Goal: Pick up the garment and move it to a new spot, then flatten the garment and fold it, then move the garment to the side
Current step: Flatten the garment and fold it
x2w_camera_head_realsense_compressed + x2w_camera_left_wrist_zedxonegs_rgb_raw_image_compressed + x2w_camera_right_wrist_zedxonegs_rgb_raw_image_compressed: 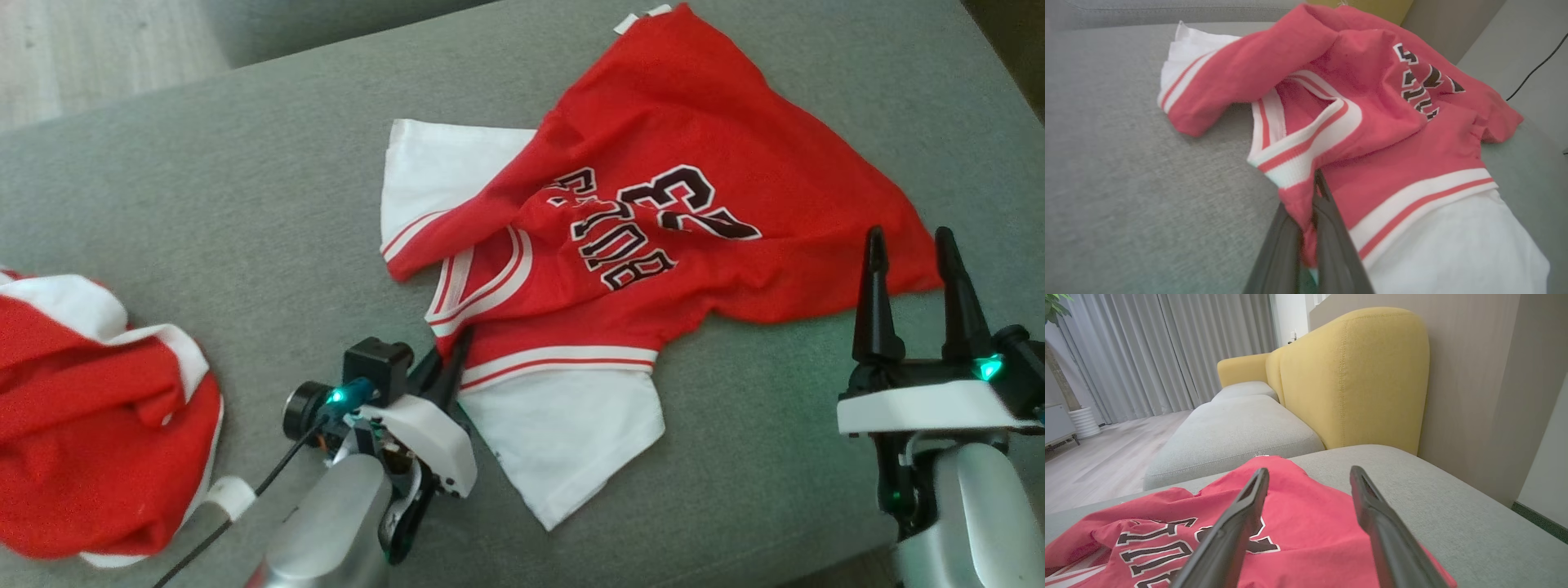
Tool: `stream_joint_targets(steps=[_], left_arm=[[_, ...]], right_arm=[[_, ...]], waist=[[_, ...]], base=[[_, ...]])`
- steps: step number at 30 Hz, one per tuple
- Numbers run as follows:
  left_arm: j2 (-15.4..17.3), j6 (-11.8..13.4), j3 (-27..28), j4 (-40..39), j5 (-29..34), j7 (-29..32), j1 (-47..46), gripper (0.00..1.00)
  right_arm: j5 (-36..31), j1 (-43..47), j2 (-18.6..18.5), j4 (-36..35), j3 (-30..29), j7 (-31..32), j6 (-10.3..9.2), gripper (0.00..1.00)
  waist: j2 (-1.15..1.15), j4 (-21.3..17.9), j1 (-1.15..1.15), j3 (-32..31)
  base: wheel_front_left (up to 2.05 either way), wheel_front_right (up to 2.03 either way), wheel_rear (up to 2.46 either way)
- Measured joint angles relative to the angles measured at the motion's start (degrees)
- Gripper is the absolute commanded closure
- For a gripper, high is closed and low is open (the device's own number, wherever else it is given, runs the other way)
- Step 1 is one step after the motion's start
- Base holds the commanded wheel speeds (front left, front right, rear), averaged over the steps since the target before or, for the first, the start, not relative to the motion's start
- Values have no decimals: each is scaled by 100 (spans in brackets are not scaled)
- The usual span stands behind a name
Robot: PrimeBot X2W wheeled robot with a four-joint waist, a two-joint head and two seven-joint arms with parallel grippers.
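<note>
My left tool (461, 343) is clamped on the red jersey (653, 163) at its shoulder; my right tool (910, 237) hangs apart near the hem. It lies rumpled on the grey sofa seat (245, 204). It looks light and limp, so I'd pinch the trimmed edges.

A grey sofa (1229, 433) with a yellow backrest (1351, 375) stands near grey curtains (1167, 347) on pale wood floor (1098, 465).
</note>
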Motion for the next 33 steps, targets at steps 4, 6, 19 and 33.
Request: stream_joint_targets(steps=[4, 6, 19, 33], left_arm=[[58, 98, 108, 19, -24, -216, -1, 100], [86, 110, 148, 14, -42, -258, -3, 100], [646, 274, 546, -104, -153, -463, -137, 100], [761, 713, 845, -1057, 120, -1109, -106, 0]], right_arm=[[-9, 0, 0, 0, 8, -1, 0, 0], [-11, 0, 0, 0, 13, -1, 0, 0], [-70, 3, -1, 65, 172, -1, 0, 0], [-134, 16, -3, 101, 321, 0, 0, 0]], waist=[[0, 117, 0, -62], [0, 151, 0, -77], [0, 563, 0, -191], [0, 802, 0, -340]], base=[[0, 0, 0], [0, 0, 0], [0, 0, 0], [0, 0, 0]])
